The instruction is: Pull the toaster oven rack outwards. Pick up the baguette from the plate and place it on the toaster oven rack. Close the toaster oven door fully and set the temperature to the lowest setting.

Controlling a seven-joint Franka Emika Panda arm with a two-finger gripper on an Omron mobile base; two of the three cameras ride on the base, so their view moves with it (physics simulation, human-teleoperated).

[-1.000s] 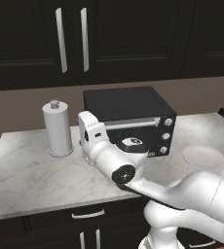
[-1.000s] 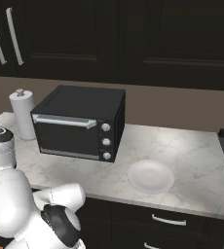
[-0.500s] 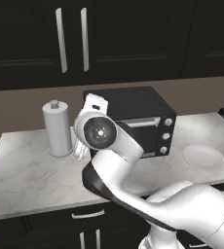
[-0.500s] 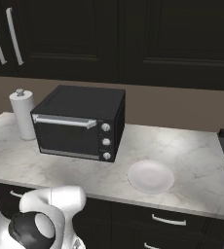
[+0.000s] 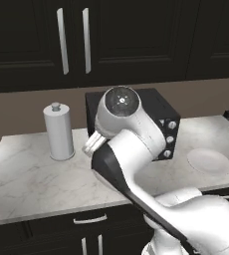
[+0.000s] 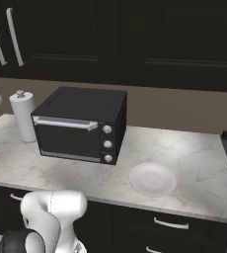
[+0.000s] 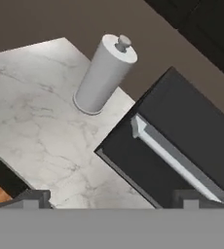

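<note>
The black toaster oven point(image 6: 81, 123) stands on the counter with its door point(image 6: 68, 141) shut and the silver bar handle point(image 6: 63, 123) along the door's top edge. Three silver knobs point(image 6: 107, 144) run down its front right. The rack is hidden behind the door. The white plate point(image 6: 152, 179) lies right of the oven and looks bare; no baguette is in sight. In the hand view my gripper point(image 7: 109, 199) is open with nothing between its fingertips point(image 7: 28, 198), above and in front of the oven's left corner, over the door point(image 7: 133, 165) and handle point(image 7: 177, 163).
A white cylindrical canister point(image 6: 24, 116) stands just left of the oven, also near the hand point(image 7: 104, 73). My own arm point(image 5: 126, 144) covers most of the oven point(image 5: 161, 112) in the left base view. Dark upper cabinets point(image 6: 125, 39) hang behind; the counter edge point(image 6: 184, 210) runs along the front.
My arm has swung up and turned, its big joint rising in front of the oven in the left base view and leaving the right base view's left side. Oven, plate and canister have not moved.
</note>
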